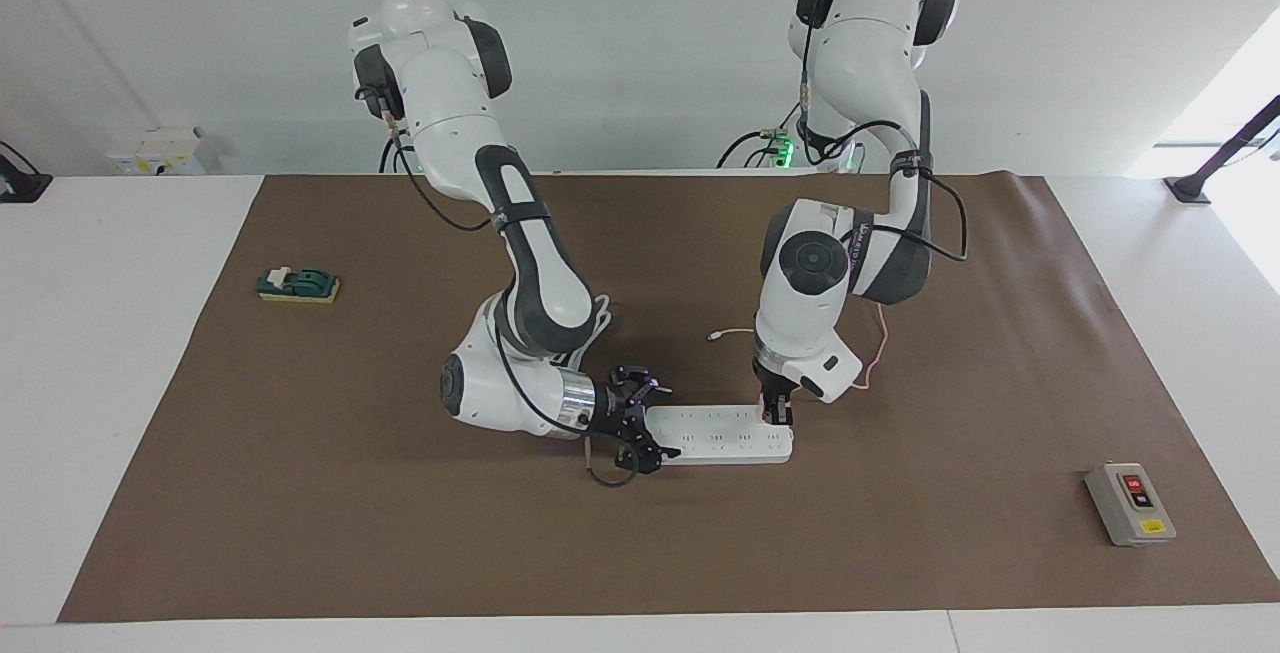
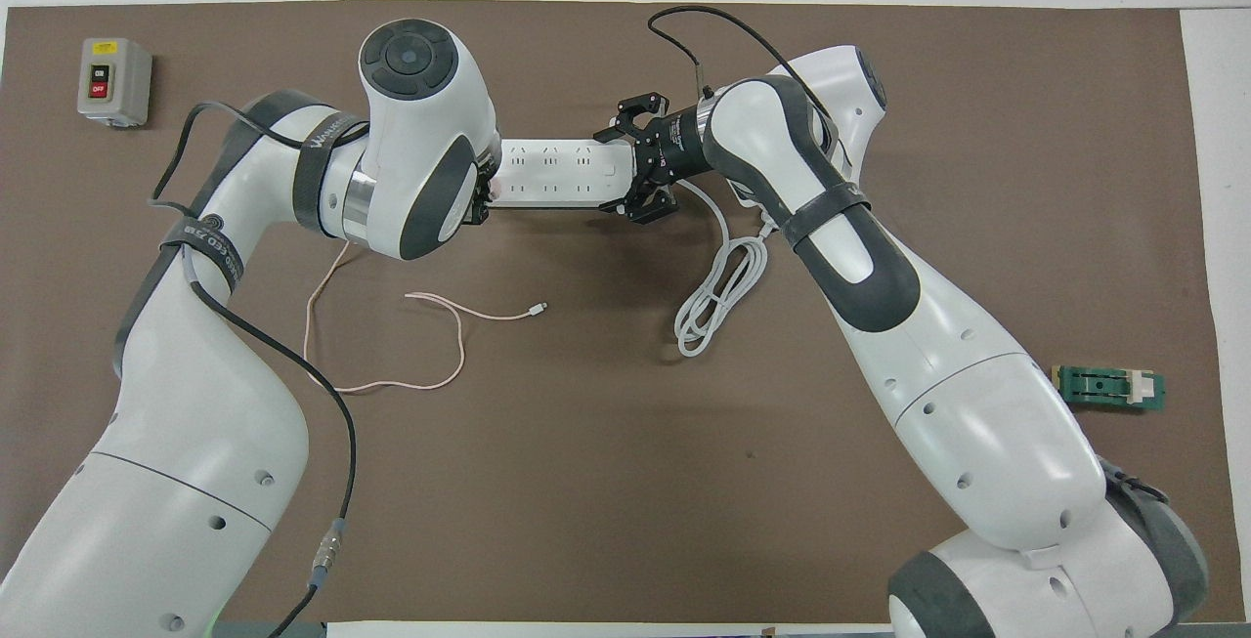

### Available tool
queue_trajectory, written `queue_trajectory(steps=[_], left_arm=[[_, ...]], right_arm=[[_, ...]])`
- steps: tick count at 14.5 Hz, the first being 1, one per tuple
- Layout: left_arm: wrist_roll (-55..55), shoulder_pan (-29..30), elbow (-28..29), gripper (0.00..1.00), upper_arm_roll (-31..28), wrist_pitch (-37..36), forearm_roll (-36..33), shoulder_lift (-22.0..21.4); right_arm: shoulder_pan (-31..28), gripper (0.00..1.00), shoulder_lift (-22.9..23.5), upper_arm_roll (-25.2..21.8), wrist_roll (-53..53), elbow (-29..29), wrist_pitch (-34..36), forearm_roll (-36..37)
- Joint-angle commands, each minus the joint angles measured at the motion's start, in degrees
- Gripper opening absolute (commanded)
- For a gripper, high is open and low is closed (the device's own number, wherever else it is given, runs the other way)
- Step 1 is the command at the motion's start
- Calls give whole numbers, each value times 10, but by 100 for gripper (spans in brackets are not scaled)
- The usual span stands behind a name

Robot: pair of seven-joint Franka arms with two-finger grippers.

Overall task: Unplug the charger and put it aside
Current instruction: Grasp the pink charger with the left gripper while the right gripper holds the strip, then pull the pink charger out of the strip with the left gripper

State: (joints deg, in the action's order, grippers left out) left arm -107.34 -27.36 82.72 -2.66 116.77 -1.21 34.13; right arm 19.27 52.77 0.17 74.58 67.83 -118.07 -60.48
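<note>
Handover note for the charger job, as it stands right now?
Left gripper: down at the left arm's end of the white multi-socket power strip, right where the charger sits; the small pale-pink charger itself is hidden under it, so grip unconfirmed.
Right gripper: at the strip's other end, open jaws around it, not bracing it yet.
Charger's thin pink cable: loose on the brown mat, nearer the robots than the strip.
Done: both arms in position.
Left: pull the charger out, set it aside on the mat.
</note>
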Motion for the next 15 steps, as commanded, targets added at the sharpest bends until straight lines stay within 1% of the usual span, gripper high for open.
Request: queue_trajectory(steps=[1,3,6,12,13,14,15], left_arm=[[20,-5,12,21,-4,-15,-1,-1],[27,-5,12,18,-4,-15,-1,-1],[27,-6,12,18,-4,-15,-1,-1],[27,-7,12,19,-4,-18,-1,-1],[27,-7,12,19,-4,-19,-1,-1],[27,-7,12,19,-4,-20,-1,-1],[27,-7,12,19,-5,-22,-1,-1]], right_arm=[[1,100,20,-1,-7,-23,-9,19],[0,100,21,0,-13,-23,-11,31],[2,100,22,-1,-14,-26,-15,37],[5,100,30,1,-20,-24,-43,47],[6,72,29,0,-21,-24,-40,47],[6,16,29,1,-22,-22,-43,47],[6,0,29,1,-23,-22,-44,45]])
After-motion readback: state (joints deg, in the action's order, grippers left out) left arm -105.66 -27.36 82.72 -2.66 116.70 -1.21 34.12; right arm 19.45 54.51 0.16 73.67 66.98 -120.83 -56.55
